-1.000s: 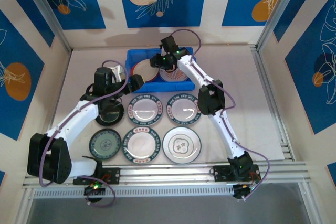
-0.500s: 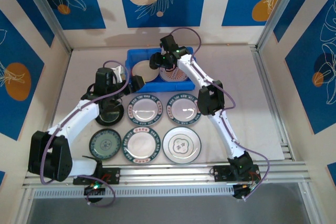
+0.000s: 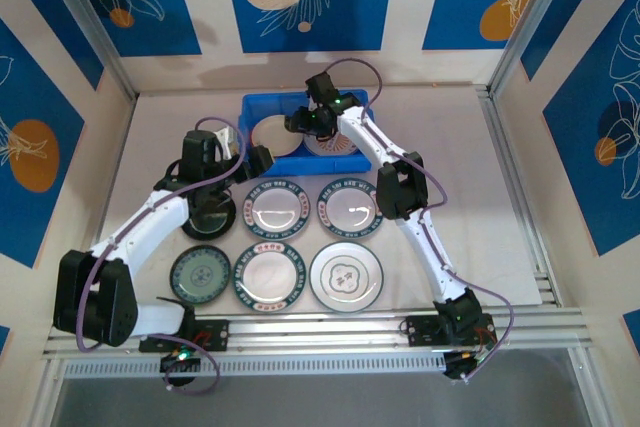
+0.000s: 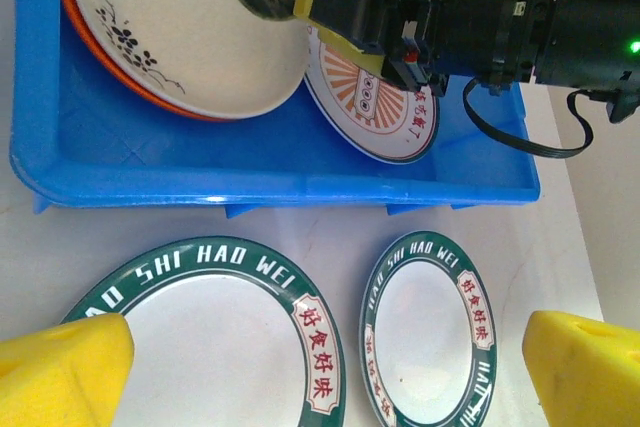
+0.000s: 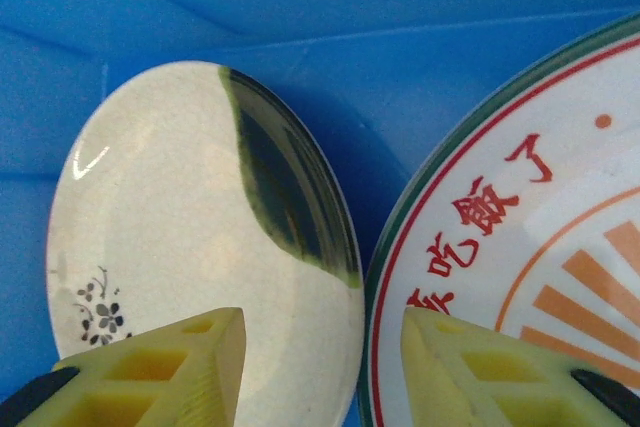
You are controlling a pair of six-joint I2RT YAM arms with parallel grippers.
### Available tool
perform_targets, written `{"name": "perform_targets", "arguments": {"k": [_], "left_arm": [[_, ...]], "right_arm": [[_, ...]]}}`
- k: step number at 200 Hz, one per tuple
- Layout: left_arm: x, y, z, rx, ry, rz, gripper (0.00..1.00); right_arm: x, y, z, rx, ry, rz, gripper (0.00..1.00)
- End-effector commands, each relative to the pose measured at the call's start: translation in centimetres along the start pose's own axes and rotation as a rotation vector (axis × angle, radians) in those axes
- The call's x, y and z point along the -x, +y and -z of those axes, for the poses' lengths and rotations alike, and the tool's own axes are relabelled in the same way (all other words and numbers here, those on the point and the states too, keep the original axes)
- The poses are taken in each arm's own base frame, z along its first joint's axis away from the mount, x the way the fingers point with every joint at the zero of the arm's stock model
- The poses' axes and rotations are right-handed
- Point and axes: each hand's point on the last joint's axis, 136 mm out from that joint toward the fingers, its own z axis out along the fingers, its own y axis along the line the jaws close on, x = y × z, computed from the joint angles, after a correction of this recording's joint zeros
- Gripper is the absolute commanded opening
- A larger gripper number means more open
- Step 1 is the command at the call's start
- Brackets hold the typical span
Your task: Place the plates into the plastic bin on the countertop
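Right now the right gripper (image 3: 296,123) hangs over the blue plastic bin (image 3: 248,105), its yellow fingers (image 5: 160,367) half spread with nothing pinched between them (the edge of a cream plate (image 5: 180,217) runs through the gap, lower down). That cream plate lies in the bin on an orange plate (image 4: 92,47), and beside them sits a sunburst-patterned plate (image 4: 385,97). The left gripper (image 3: 262,159) hovers just in front of the bin, jaws at full spread and empty, above two green-rimmed plates (image 4: 220,347). Six plates lie on the countertop (image 3: 470,177) in two rows of three, with the black plate (image 3: 212,219) partly under the left arm.
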Motion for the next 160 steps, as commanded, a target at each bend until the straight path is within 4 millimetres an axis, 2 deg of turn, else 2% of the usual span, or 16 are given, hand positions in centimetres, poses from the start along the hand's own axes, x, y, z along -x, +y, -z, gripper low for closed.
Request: {"name": "perform_targets", "arguments": {"k": [1,49,160], "left_arm": [[0.7,0.2,0.8,0.018,-0.028,-0.016,0.99],[0.4,0.7,0.4,0.027,-0.013,-0.011,0.99],[-0.2,1.5,-0.6,0.037,0.007,0.002,0.99]], "right_arm": [[0.8,1.1,1.6,0.043,-0.014,-0.004,0.42],[-0.5,1.5,0.6,0.064,0.021,-0.009,0.33],[-1.3,3.3,0.7,0.096,0.033,0.016,0.36]]}}
